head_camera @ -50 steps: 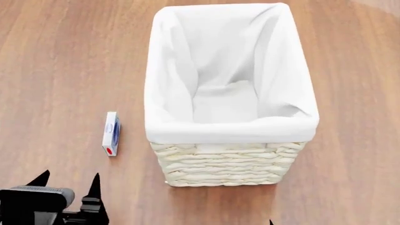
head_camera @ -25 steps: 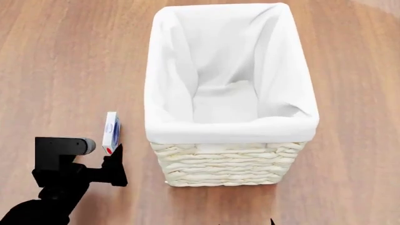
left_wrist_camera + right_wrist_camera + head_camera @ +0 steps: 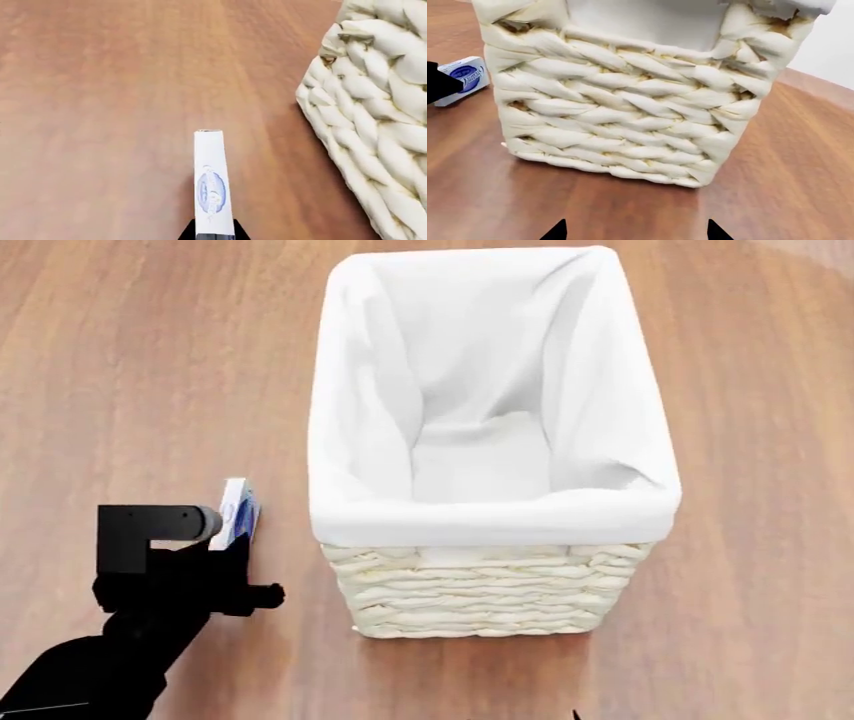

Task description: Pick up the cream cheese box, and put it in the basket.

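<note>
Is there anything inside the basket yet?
No, in the head view the basket shows only its white cloth liner; the cream cheese box stands outside it on the wooden table.

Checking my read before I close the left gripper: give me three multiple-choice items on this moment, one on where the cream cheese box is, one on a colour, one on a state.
1. Where is the cream cheese box?
A. Inside the basket
B. On the wooden table beside the basket, on the robot's left
C. On the basket's rim

2. What colour is the oval logo on the box?
A. Blue
B. Green
C. Yellow

3. What is inside the basket?
A. A can
B. The box
C. Only its white liner

Answers: 1 B, the head view shows the box on the table left of the basket, with the left gripper over its near end. 2 A, the left wrist view shows a blue oval. 3 C, the head view shows only bare cloth inside.
</note>
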You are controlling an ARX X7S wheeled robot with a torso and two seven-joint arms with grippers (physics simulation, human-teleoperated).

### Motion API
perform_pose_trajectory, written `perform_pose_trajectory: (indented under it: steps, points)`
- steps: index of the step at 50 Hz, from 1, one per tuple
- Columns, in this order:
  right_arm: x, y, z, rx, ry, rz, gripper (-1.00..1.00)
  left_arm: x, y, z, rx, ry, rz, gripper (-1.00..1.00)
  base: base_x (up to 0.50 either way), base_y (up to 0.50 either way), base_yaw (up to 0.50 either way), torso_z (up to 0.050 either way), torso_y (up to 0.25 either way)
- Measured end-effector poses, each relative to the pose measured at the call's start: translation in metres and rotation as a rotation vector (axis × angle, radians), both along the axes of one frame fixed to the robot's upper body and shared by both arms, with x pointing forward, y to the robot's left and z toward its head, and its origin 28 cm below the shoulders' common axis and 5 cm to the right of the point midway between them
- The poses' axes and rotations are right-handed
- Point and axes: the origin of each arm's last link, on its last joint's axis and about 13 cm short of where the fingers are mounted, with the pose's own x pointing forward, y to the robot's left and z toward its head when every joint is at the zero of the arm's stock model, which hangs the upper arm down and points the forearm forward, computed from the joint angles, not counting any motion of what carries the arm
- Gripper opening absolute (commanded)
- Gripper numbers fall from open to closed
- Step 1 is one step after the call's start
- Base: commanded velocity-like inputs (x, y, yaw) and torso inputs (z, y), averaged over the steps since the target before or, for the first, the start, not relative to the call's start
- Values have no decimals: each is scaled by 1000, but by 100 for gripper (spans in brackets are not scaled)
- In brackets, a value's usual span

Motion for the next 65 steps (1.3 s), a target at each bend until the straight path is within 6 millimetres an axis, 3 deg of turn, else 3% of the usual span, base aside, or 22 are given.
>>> perform_pose_trajectory:
  steps: [15,20,29,39,46,52,59,65]
  points:
    - [0,1,0,2,0,5,100,-1,3,-1,-22,-4,-22,-100,0,0,0,0,0]
    - [0,0,1,3,-1,3,100,6,9,13,5,-25,-26,-100,0,0,0,0,0]
    - [0,-1,3,2,-7,-2,100,15,32,83,147,-128,-17,-100,0,0,0,0,0]
    - [0,-1,3,-1,-10,-3,100,-2,36,181,397,-231,-63,-100,0,0,0,0,0]
    - [-1,1,1,-6,-8,5,100,-24,17,243,525,-301,-178,-100,0,0,0,0,0]
    - [-3,3,-1,-8,-5,17,100,-48,-7,283,586,-369,-331,-100,0,0,0,0,0]
    - [-4,5,-2,-9,-2,30,100,-75,-33,313,638,-429,-498,-100,0,0,0,0,0]
    - [-5,7,-3,-11,2,43,100,-92,-53,326,668,-433,-656,-100,0,0,0,0,3]
